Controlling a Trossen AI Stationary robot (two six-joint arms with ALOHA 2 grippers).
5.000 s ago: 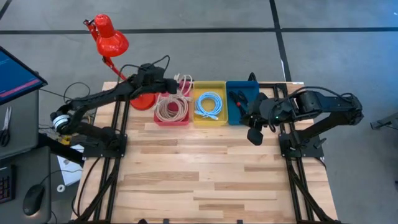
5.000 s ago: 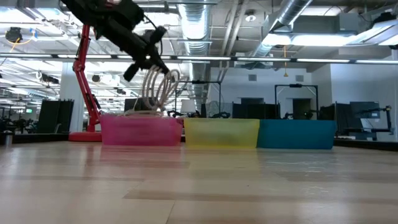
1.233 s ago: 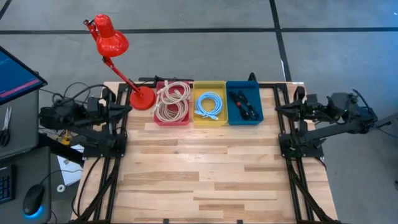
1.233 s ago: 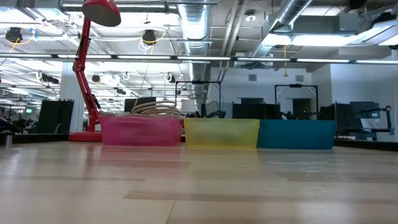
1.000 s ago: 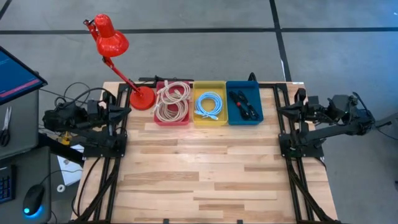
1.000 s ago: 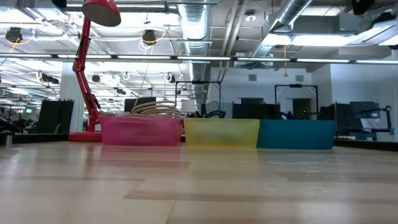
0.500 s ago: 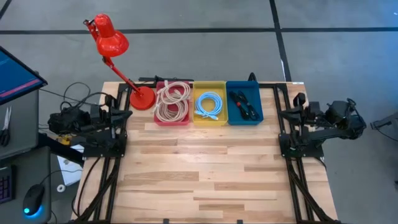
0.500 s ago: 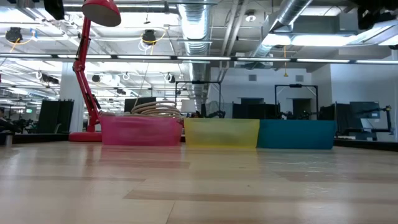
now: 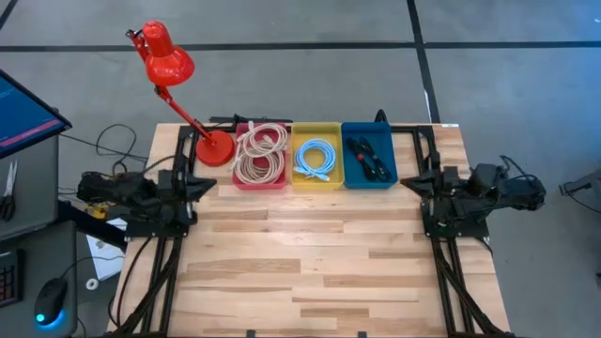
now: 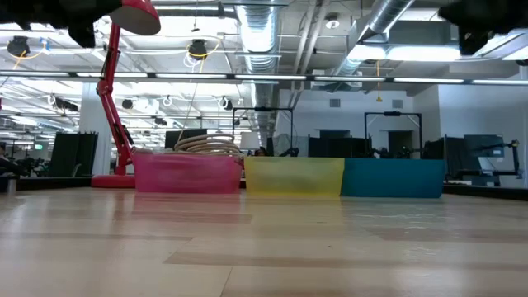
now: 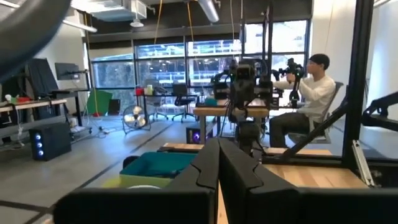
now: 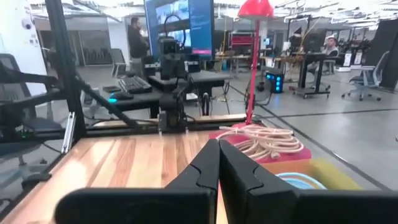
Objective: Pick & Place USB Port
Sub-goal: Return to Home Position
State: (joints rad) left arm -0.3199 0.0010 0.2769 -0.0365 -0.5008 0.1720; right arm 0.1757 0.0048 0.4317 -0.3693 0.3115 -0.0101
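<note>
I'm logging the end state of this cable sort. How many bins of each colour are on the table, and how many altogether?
red bin: 1
yellow bin: 1
blue bin: 1
Total: 3

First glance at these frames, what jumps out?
Three bins line the table's far edge: red bin holding beige cable coils, yellow bin a light blue cable, blue bin black cables. A red lamp stands beside the red bin. Left gripper and right gripper sit shut at the table's sides.
</note>
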